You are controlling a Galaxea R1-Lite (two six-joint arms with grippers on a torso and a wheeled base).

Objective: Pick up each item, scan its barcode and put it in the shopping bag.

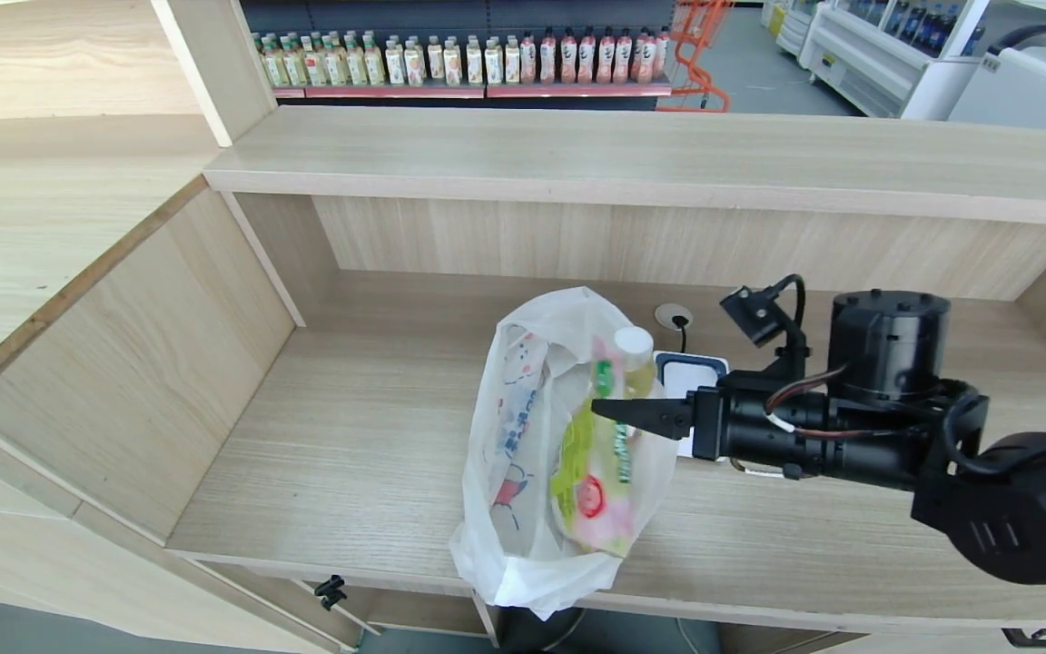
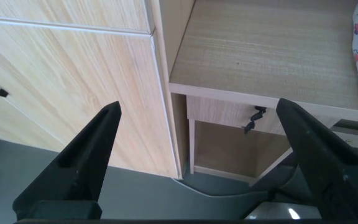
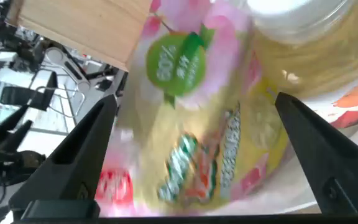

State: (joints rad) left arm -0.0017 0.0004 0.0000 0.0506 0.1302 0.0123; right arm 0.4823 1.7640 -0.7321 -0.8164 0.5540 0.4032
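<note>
The right claw hangs released, its fingers spread wide, just over the mouth of the shopping bag at the centre of the head view. In the right wrist view this claw frames the bag's contents with nothing gripped between its fingers. Directly beneath lies a packet in yellow, pink and green, with a round green patch bearing white figures and green lettering along its length, too blurred to read. In the head view the packet also shows a red round mark near its lower end. Beside it stands a bottle of pale yellow drink with a white cap, upright inside the bag. The bag is thin white plastic printed with a blue and red drawing.

Just right of the bag sits the scanner, a white square in a dark frame. The bag's bottom sags over the front edge of the counter. A broad stretch of counter top shows between the bag and the slanted side panel at left.

The left claw is released too, its fingers wide apart, held low outside the counter's front corner near a key in a drawer lock.
</note>
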